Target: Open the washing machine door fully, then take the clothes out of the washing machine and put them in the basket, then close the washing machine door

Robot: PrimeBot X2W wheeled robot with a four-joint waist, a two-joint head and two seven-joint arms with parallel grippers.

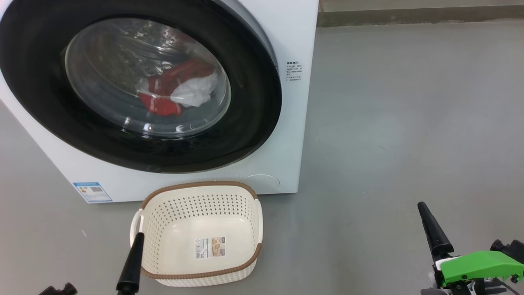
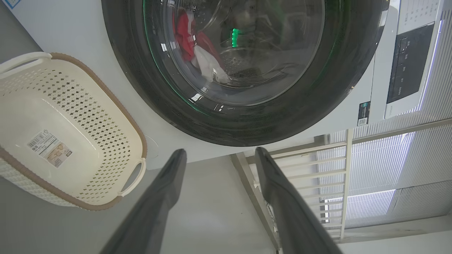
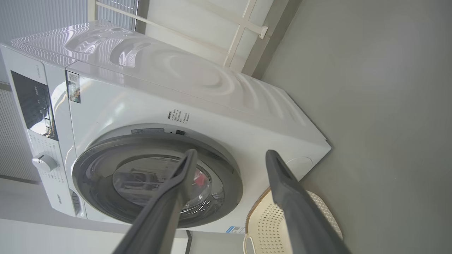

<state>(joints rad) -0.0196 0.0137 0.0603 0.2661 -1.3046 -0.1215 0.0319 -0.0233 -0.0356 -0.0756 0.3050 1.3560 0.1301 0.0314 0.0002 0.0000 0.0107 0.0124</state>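
The white washing machine [image 1: 286, 123] stands on the floor with its black-rimmed door [image 1: 254, 102] slightly ajar. Through the glass I see red and white clothes [image 1: 176, 88] lying in the drum, also visible as clothes [image 2: 197, 49] in the left wrist view. The cream basket [image 1: 196, 196] sits on the floor just before the machine, with a paper sticker on its bottom. My left gripper [image 2: 219, 151] is open and holds nothing, one finger [image 1: 133, 262] rising over the basket's near left corner. My right gripper [image 3: 231, 152] is open too, low at the right, its finger [image 1: 434, 229] well clear of both.
Grey floor [image 1: 409, 123] stretches to the right of the machine up to a wall skirting [image 1: 409, 16]. The machine's dark control panel [image 3: 33, 106] and knob [image 3: 44, 163] sit above the door. A white railing [image 2: 317, 176] and blinds stand beside the machine.
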